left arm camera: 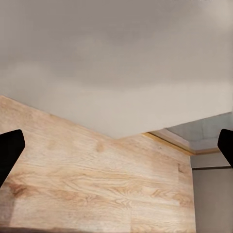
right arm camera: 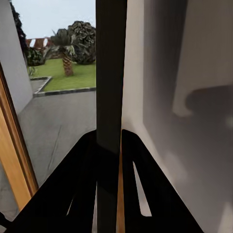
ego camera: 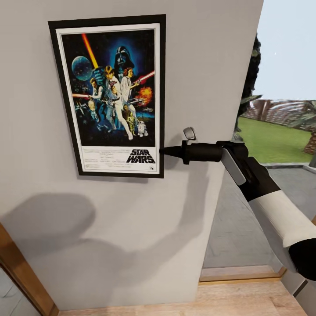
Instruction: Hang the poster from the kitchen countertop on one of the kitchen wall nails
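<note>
Head view: right tool (ego camera: 163,151) clamped on the poster (ego camera: 115,94) edge against the wall (ego camera: 206,66); left tool (left arm camera: 116,145) spread apart.

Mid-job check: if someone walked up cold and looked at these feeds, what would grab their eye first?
First the poster, its bright Star Wars figures flat against the plain grey wall, high in the head view. Next the right hand, reaching in from the right and pinching the poster's lower right edge; in its wrist view the dark frame edge runs straight between the fingers. Beyond the wall's end, a green lawn shows outside.
</note>
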{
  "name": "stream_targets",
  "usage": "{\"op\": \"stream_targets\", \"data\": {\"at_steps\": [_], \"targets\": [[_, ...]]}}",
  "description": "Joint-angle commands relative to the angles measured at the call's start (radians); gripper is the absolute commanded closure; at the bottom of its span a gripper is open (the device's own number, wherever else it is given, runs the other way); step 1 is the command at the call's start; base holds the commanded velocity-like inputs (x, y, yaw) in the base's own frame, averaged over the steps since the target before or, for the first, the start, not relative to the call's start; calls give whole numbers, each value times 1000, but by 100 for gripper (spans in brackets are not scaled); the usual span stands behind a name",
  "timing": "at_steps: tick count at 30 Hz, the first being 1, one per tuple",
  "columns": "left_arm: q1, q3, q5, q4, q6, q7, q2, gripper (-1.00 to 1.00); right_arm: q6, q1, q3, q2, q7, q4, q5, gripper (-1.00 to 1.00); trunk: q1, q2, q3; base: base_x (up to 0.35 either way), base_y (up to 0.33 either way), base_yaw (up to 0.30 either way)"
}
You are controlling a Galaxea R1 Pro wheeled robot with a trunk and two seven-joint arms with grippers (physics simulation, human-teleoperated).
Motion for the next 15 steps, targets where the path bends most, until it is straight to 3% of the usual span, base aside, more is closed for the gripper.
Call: {"op": "stream_targets", "data": {"at_steps": [1,15], "targets": [[-1,-8,6,0,-6,-1,0,-100,9,-1,2,-1,-1,0,-10,100,1,-2,-2,0,0,0],[0,-8,6,0,-6,-1,0,-100,9,-1,2,-1,-5,1,-10,100,1,-2,-2,41,0,0]]}}
